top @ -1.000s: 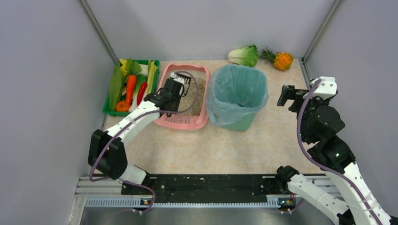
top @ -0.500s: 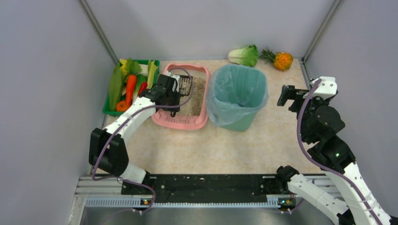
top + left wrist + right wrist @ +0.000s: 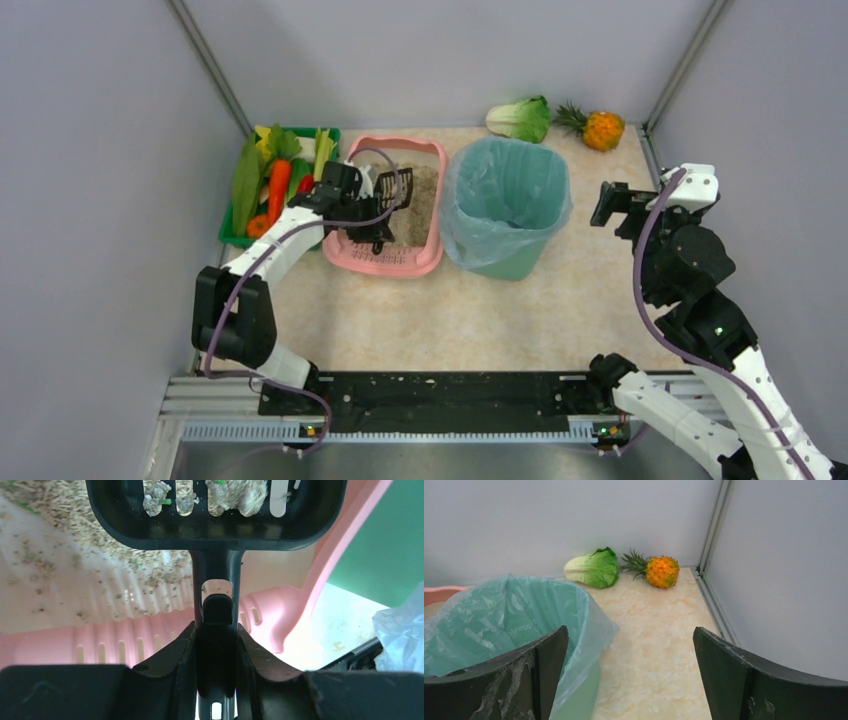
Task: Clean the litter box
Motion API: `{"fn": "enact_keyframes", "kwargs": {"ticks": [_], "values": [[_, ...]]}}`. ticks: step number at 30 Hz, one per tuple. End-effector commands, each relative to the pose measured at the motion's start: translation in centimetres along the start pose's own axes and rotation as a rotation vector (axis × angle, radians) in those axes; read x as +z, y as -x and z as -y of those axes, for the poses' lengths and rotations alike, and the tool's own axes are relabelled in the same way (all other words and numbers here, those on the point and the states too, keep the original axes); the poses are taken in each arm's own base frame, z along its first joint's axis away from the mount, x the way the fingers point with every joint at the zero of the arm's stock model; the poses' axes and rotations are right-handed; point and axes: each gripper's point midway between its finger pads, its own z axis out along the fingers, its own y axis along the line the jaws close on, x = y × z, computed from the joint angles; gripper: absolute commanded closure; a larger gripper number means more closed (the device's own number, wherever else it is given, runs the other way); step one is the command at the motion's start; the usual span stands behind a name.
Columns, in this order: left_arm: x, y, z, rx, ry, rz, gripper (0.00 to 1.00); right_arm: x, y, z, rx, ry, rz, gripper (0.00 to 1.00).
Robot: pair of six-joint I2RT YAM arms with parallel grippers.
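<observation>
Grey walls close in our desk. At its back sits the litter box, between the crate and the bin. Our left pincer is clenched on the scoop, which holds clumps over the litter. We think that lets loose grains drop back. Our right pincer hangs released by the bin.

The litter box was pink; litter grey-beige; scoop black, slotted; bin liner teal; tabletop cream, marbled.

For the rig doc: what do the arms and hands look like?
Left arm and right arm: white shells, black joints, a purple cable looping along each. Left hand and right hand are black, two-fingered; the right's fingers show whitish scuffs.
</observation>
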Motion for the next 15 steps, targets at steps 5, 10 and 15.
{"fn": "enact_keyframes", "kwargs": {"ticks": [5, 10, 15], "values": [[-0.9, 2.9, 1.9, 0.043, -0.099, 0.137, 1.00, 0.0, 1.6, -0.1, 0.031, 0.003, 0.038, 0.05], [-1.4, 1.7, 3.8, 0.071, -0.242, 0.074, 1.00, 0.1, 1.8, -0.3, 0.025, 0.010, 0.036, 0.05], [-2.3, 1.8, 5.8, 0.052, -0.404, 0.098, 1.00, 0.4, 1.9, -0.8, 0.022, 0.030, 0.035, 0.05]]}}
